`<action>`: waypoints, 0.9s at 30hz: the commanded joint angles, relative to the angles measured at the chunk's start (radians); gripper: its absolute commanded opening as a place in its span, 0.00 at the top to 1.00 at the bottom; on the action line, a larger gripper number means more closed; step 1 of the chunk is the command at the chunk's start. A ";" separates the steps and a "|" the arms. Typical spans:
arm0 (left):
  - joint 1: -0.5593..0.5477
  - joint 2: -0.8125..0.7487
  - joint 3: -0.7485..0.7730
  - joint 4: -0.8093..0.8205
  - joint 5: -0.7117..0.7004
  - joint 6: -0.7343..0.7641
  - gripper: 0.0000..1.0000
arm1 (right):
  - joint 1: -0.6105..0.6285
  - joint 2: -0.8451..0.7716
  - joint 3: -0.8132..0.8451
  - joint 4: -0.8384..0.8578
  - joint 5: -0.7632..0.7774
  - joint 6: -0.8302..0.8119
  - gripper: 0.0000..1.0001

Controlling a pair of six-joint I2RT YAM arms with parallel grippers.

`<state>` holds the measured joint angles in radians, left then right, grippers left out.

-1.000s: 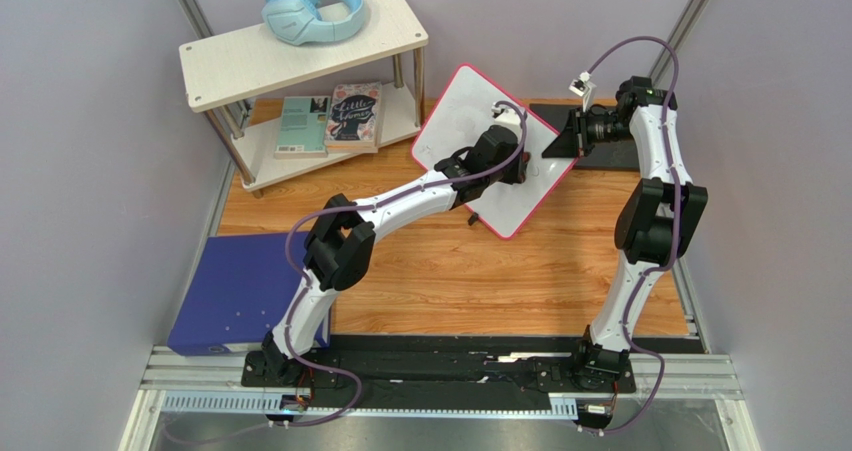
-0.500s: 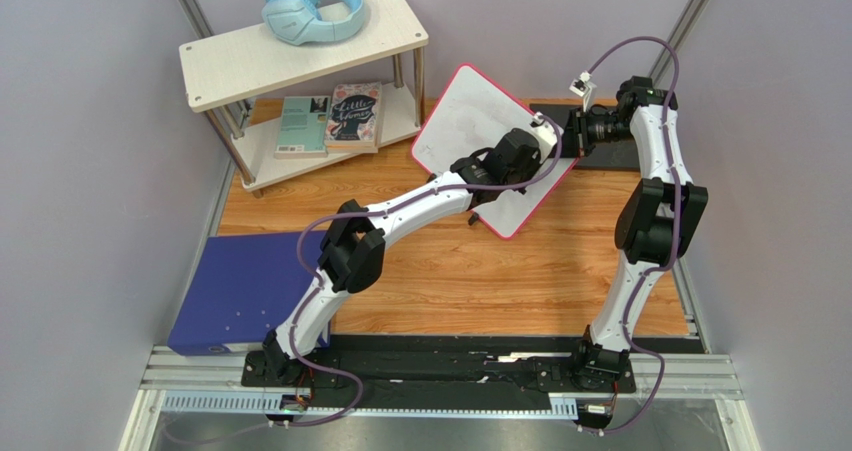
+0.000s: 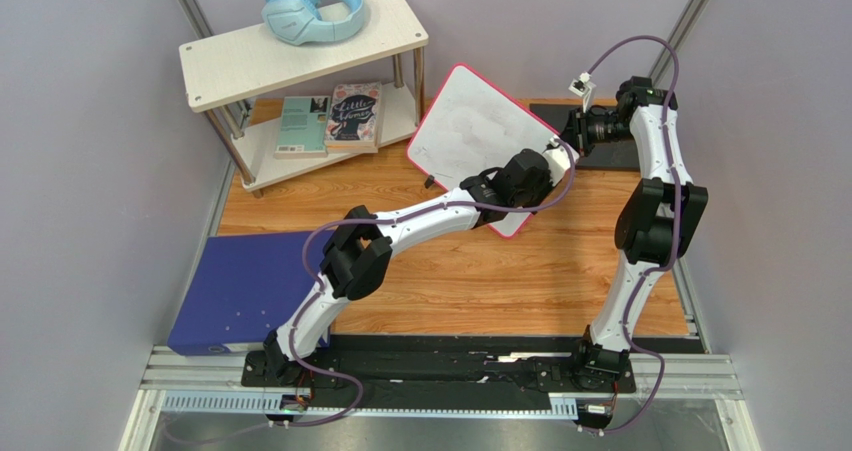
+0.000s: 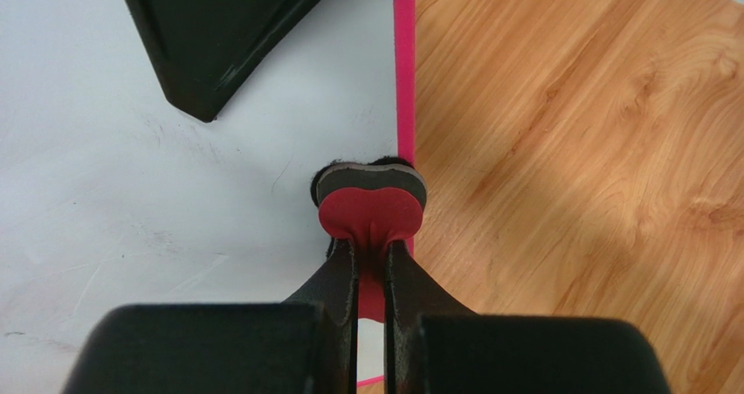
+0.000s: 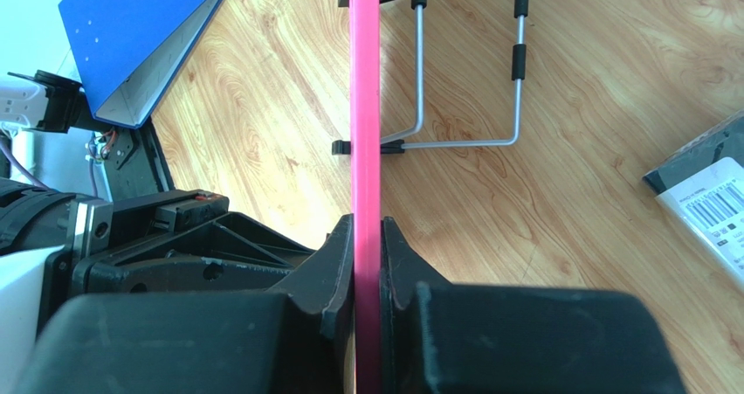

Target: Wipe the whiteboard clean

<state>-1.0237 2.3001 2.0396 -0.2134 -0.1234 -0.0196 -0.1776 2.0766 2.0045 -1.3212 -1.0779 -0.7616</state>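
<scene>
Wiping at the rim, with the white all off to one side

My left pincer [image 4: 371, 256] is squeezed shut on the little eraser [image 4: 371, 203], a red pad with dark felt under it. The felt sits at the pink rim of the whiteboard [image 4: 131, 193], mostly on the white, with the wooden table [image 4: 568, 149] just past it. So all the white lies one way from me: to the left in my wrist view, and up toward the shelf [image 3: 300, 46] in the top view. I think the next stroke has to go that way.

My right pincer [image 5: 367, 237] is clamped on the same rim, just beside the eraser, and it holds the board. Both arms are at the board, but only the left one has the eraser — so the wiping is its job.

The whiteboard sits cornerwise on the table and leans on a wire stand [image 5: 515, 79]. Its long sides seem to run from the shelf side down toward my right arm. I see only thin grey smears on it, no clear writing.

The books [image 3: 340, 119] under the shelf are near the far corner of the board. The blue binder [image 3: 245, 291] lies well apart, by my left base. The board is shiny and propped up, so I guess it could slip if I push hard.
</scene>
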 commanded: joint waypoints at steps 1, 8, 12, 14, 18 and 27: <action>0.053 0.020 -0.105 0.041 -0.028 -0.106 1.00 | 0.099 0.002 -0.013 -0.164 0.088 -0.120 1.00; 0.123 -0.136 -0.376 0.180 -0.165 -0.206 1.00 | 0.099 0.008 -0.001 -0.164 0.088 -0.107 1.00; 0.158 -0.169 -0.453 0.184 -0.216 -0.313 1.00 | 0.099 0.013 0.011 -0.168 0.088 -0.099 1.00; 0.183 -0.177 -0.484 0.181 -0.214 -0.354 1.00 | 0.099 0.017 0.014 -0.168 0.093 -0.096 1.00; 0.227 -0.188 -0.527 0.171 -0.249 -0.466 1.00 | 0.099 0.017 0.016 -0.171 0.095 -0.096 1.00; 0.344 -0.206 -0.555 0.207 -0.177 -0.635 1.00 | 0.098 0.023 0.013 -0.179 0.095 -0.108 1.00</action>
<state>-0.7681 2.0781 1.4929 -0.0353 -0.2592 -0.5537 -0.1467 2.0758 2.0281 -1.3151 -1.0756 -0.7269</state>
